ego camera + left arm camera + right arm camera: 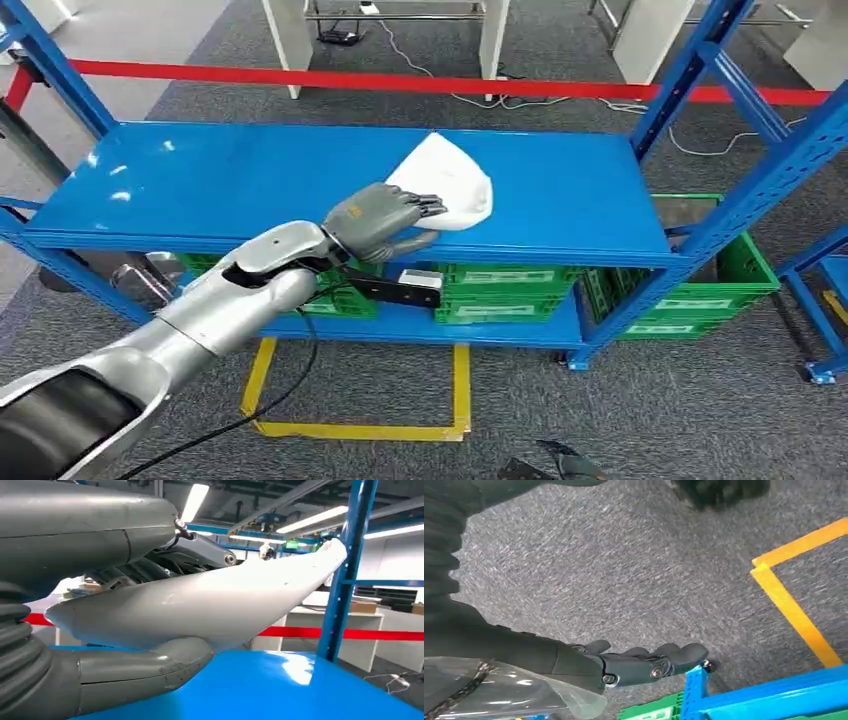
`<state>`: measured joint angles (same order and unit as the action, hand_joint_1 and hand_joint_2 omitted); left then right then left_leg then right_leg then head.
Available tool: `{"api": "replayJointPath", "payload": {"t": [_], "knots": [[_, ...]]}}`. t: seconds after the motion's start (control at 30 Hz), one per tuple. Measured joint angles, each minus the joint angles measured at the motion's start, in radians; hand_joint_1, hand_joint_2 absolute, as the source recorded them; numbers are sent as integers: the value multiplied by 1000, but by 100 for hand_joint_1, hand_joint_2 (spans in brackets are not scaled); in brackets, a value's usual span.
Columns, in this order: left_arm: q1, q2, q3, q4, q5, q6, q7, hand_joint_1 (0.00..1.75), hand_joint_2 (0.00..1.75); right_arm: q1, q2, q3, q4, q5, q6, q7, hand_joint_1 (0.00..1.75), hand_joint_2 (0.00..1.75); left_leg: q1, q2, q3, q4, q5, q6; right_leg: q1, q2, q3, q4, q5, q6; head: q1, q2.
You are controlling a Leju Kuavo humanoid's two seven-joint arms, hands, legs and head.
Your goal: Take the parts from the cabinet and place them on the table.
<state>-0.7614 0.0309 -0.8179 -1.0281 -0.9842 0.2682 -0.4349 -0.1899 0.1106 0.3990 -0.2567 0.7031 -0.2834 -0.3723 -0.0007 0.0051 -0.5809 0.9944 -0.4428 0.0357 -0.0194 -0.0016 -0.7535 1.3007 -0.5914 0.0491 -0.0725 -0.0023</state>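
Glossy blue metal shelf [250,180], smooth white plastic part [452,185], rough grey carpet [650,420]

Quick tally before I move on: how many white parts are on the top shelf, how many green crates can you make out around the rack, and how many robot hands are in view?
White parts on the blue shelf: 1, the white part, gripped by the left hand.
Green crates: at least 5 discernible, under the shelf, and right of the rack.
Robot hands: 2, counting the right hand, which hangs over the carpet.
Total: at least 8.
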Motion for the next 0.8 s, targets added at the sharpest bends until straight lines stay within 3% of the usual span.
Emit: {"api": "replayJointPath", "payload": {"t": [0.03,0.07,0.1,0.17,0.2,0.27,0.33,0.37,0.4,0.5,0.53,0.57,0.6,0.67,0.7,0.8], "knots": [[1,0,0,0,0,0,0,175,175,1,0,0,0,0,1,0,0,175,-3,0,-7,0,5,1,0,0,-7,29,-6,-1,0,0],[2,0,0,0,0,0,0,175,175,1,0,0,0,-1,1,0,0,175,-6,0,-12,0,9,1,0,0,9,10,10,-4,-1,0],[2,0,0,0,0,0,0,175,175,1,0,0,0,-2,1,0,0,175,-10,-1,-16,0,13,1,2,0,56,-58,46,-10,0,0],[2,0,0,0,0,-1,0,175,175,-2,0,-1,0,-2,1,0,0,175,-13,-1,-17,0,18,-2,11,0,174,-256,115,-31,0,0],[0,0,0,0,1,-1,0,175,175,-4,-2,-2,0,-2,1,0,0,175,-17,0,-21,1,21,-7,13,-2,198,-288,96,-42,-2,0],[-2,1,0,0,2,-2,0,175,175,-4,-2,-2,0,-1,1,-2,0,175,-15,1,-34,8,30,-18,17,1,196,-301,103,-41,0,0],[1,0,0,0,2,-3,0,175,175,1,-2,-2,0,0,1,-2,0,175,-15,1,-36,6,39,-27,16,1,192,-303,115,-49,-2,0],[1,0,0,0,3,-3,0,175,175,0,-1,-2,0,0,1,-2,0,175,-14,-2,-41,15,22,-33,7,-3,192,-312,126,-54,0,0],[-2,1,1,0,4,-4,0,175,175,-2,-3,-3,-1,0,1,-2,0,175,-13,-3,-52,42,-11,-42,7,-2,187,-312,130,-58,-6,0],[1,2,0,2,8,-8,0,175,175,-3,-3,-5,-1,3,2,-2,0,175,0,-3,-132,274,-137,-60,7,-3,165,-310,144,-61,-7,0],[3,2,0,3,9,-8,0,175,175,-1,-3,-5,0,3,3,-2,0,175,4,-3,-142,318,-152,-65,6,-3,156,-307,148,-60,-8,0],[4,3,0,4,9,-8,0,175,175,-1,-3,-6,0,5,3,-2,0,175,8,-3,-129,310,-142,-67,5,-3,148,-304,152,-58,-8,0],[4,4,0,4,10,-8,0,175,175,-2,-3,-6,-1,6,3,-2,0,175,12,-3,-93,255,-112,-69,4,-3,139,-300,156,-54,-7,0],[2,3,1,4,11,-8,0,175,175,-2,-3,-7,-1,7,3,-2,0,175,16,-3,9,83,-43,-72,0,-2,128,-290,161,-46,-8,0],[1,3,1,4,11,-8,0,175,175,-3,-3,-7,-2,7,3,-2,0,175,15,-5,36,31,-58,-72,1,-1,120,-287,165,-40,-7,0],[3,4,1,5,11,-8,0,175,175,-3,-3,-8,-2,8,3,-2,0,175,6,-8,20,31,-46,-47,4,-2,107,-286,181,-17,-10,0]]}}
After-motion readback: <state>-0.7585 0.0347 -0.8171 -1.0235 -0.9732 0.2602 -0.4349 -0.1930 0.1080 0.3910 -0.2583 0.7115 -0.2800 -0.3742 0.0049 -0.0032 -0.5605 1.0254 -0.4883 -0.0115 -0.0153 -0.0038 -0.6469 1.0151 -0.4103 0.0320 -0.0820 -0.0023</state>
